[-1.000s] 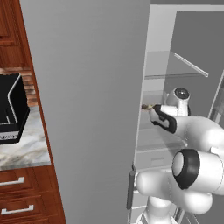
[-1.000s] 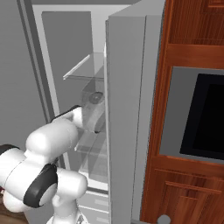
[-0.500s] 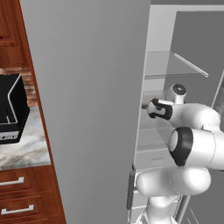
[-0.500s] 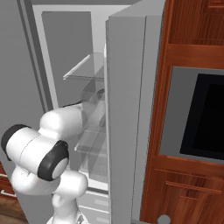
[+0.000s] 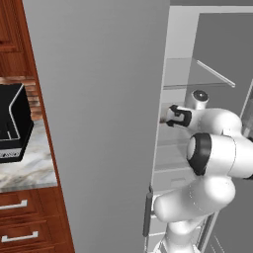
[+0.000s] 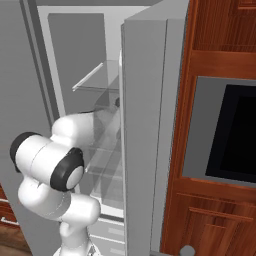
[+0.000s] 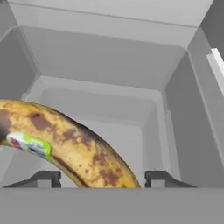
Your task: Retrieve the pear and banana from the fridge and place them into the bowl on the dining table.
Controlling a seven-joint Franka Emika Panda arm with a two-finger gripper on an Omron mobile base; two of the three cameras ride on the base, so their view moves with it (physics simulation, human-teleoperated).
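I am at the banana point(image 7: 65, 144) step: the arm reaches into the open fridge point(image 5: 99, 123), and in the hand view the spotted fruit with its small sticker lies right across the end effector point(image 7: 103, 178), between its two dark tips. The tips stand apart on either side of the fruit, with a sliver of space visible at each, so I cannot tell whether they are already pinching it or only straddling it. I judge the grasp to be in the making, not settled.

The next move calls for the pinch to come firmly onto the banana's body, then a straight pull back out of the compartment, keeping clear of the fridge door edge point(image 6: 145, 150) on the way. The fruit is curved and smooth, so I would expect it to roll in a loose grip.

The banana sits in a white-walled fridge compartment, pale floor beneath it, bare back wall beyond. A glass shelf point(image 5: 212, 74) hangs above the arm. To the left, a marble bench point(image 5: 24, 168) over wooden drawers carries a black appliance point(image 5: 12, 123); to the right stands a reddish oven cabinet point(image 6: 220, 125).
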